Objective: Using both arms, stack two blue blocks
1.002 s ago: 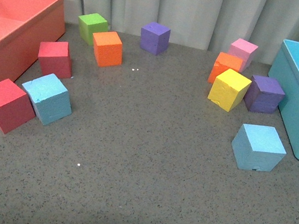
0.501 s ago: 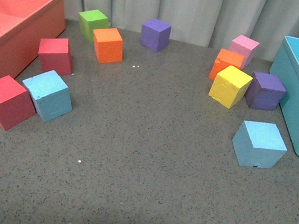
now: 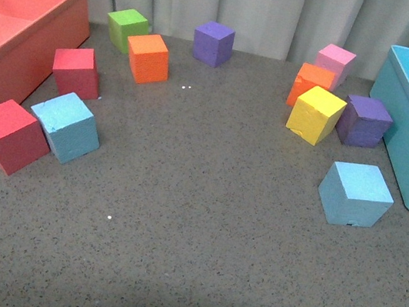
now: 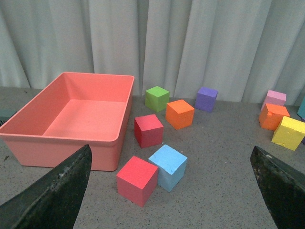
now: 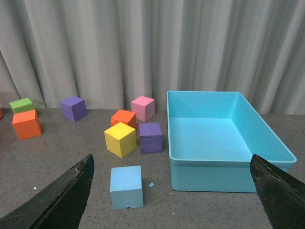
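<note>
Wide-open left end effector (image 4: 170, 150) is nearer the 9 o'clock blue block (image 3: 66, 126), wide-open right end effector (image 5: 171, 157) the 3 o'clock blue block (image 3: 355, 194).

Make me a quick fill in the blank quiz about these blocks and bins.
The neighbour cube closest to the left blue block is ___.
The coral bin is ___.
The partly hidden cube behind the yellow cube is ___.
Missing words: red, empty, orange.
</note>
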Available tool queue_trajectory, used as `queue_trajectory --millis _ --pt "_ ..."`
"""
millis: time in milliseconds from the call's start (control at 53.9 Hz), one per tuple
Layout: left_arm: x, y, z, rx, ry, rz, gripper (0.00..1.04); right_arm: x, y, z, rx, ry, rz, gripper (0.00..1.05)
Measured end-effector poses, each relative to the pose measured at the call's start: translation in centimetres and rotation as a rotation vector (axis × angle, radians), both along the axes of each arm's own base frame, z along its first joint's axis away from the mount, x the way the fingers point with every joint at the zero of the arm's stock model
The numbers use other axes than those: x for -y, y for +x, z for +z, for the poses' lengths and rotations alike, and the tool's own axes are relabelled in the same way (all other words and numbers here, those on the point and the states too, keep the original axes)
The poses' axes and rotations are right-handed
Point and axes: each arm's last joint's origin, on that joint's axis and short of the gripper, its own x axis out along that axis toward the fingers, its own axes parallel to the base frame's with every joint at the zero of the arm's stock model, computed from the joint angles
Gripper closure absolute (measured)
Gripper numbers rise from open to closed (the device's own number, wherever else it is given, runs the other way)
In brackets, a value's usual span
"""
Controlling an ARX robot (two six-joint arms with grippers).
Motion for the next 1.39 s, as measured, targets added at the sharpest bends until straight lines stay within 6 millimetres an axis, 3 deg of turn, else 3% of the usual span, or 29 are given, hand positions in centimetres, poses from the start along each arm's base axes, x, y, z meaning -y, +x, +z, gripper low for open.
queue_trajectory --millis 761,909,1039,1151,1392 --pt "0.0 0.0 0.0 0.000 0.000 0.000 0.07 0.0 0.0 0.0 -0.004 -0.010 -0.012 0.09" --pt "0.0 0.0 0.0 0.000 0.000 0.002 0.07 -0.2 0.4 -0.2 -0.235 -0.211 -0.201 0.09" --pt "0.0 0.0 0.0 0.000 0.000 0.001 0.07 -0.7 2.0 -0.1 -0.318 -0.236 -0.129 0.09" --pt "0.0 0.0 0.0 0.000 0.000 0.001 0.07 -1.1 4.5 0.5 -0.376 -0.208 -0.100 0.09" --pt "0.0 0.0 0.0 0.000 0.000 0.001 0.07 -2.4 12.3 -0.7 -0.646 -0.099 -0.007 0.09"
